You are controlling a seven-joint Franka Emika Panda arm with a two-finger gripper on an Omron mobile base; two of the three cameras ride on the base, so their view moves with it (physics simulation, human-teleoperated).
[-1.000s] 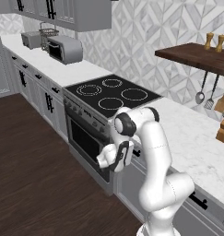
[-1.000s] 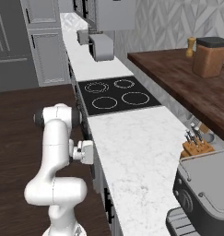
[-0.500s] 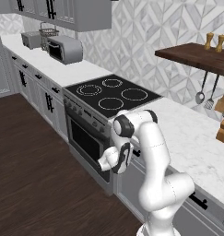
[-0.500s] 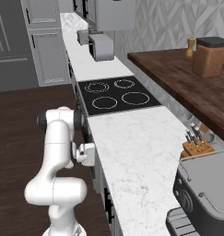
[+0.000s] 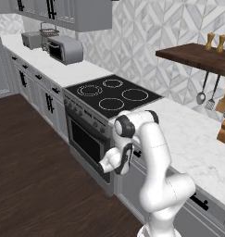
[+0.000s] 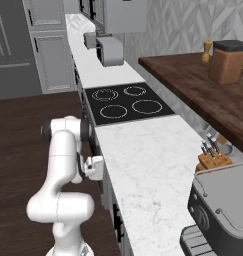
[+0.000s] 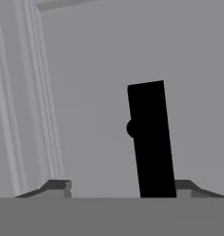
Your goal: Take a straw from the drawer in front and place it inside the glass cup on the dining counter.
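The drawer's flat grey front panel (image 7: 85, 92) is very close in the hand view, with its black bar handle (image 7: 150, 138) standing between my fingertips, nearer the right one. My gripper (image 7: 122, 186) is open, its fingers on either side of the handle and apart from it. From the base cameras, the gripper (image 5: 115, 162) (image 6: 101, 167) is pressed up against the cabinet face just below the countertop, right of the oven. The drawer is shut. The straw, the glass cup and the dining counter are out of view.
A black cooktop (image 5: 113, 95) sits in the white marble counter (image 6: 143, 160) above an oven (image 5: 86, 139). A toaster oven (image 5: 63, 48) stands further along, a knife block (image 6: 213, 157) and a grey appliance (image 6: 223, 210) at the near end. Dark wood floor (image 5: 30, 176) lies open behind the arm.
The hand has eased slightly lower and closer to the drawer front. The rest of the scene is unchanged.
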